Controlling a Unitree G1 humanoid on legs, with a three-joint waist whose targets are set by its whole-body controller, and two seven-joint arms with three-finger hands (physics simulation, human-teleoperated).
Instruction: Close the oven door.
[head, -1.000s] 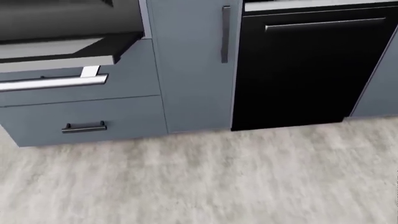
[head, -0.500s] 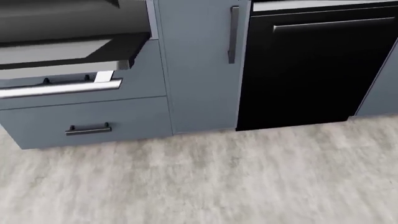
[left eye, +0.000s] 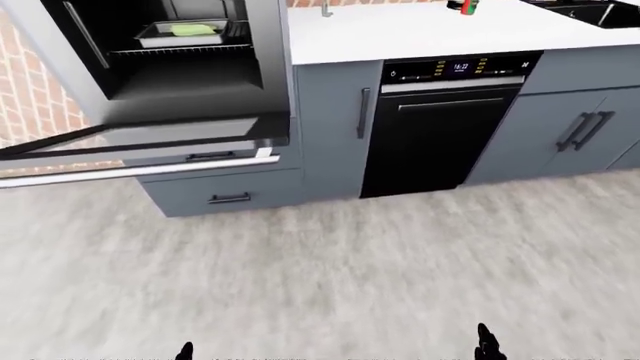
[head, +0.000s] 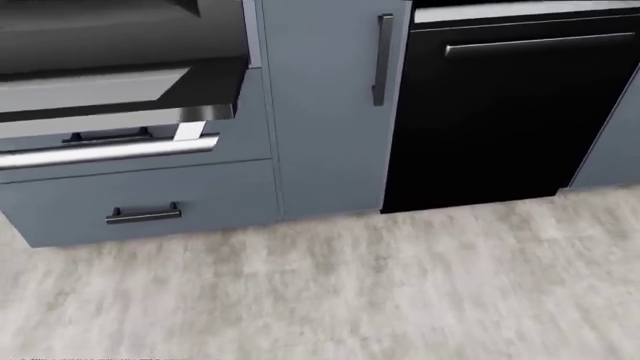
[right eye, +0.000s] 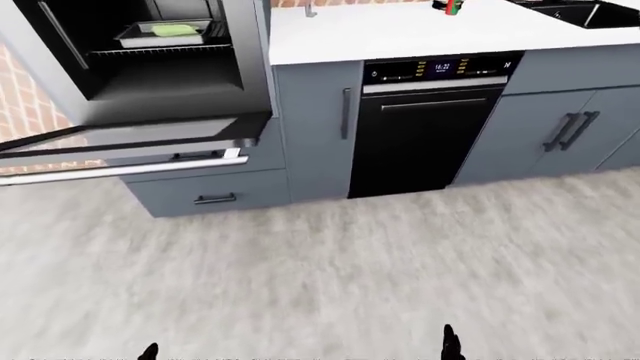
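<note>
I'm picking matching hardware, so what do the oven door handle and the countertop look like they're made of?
The oven door handle looks like brushed or polished metal: a pale silver bar with a light sheen. The countertop looks like smooth white stone or laminate: flat, uniform and matte, with no visible grain. The render leaves both open.

1. A home kitchen: a built-in dishwasher (left eye: 440, 127) with a lit control strip stands under a white countertop (left eye: 420, 30).
2. Left of the dishwasher, a wall oven (left eye: 165, 56) stands open, a baking tray (left eye: 185, 31) on its rack.
3. Right of the dishwasher are grey-blue cabinet doors (left eye: 560, 131); above them, a dark sink (left eye: 600, 11).
4. Below the oven sits a drawer (head: 140, 206).
</note>
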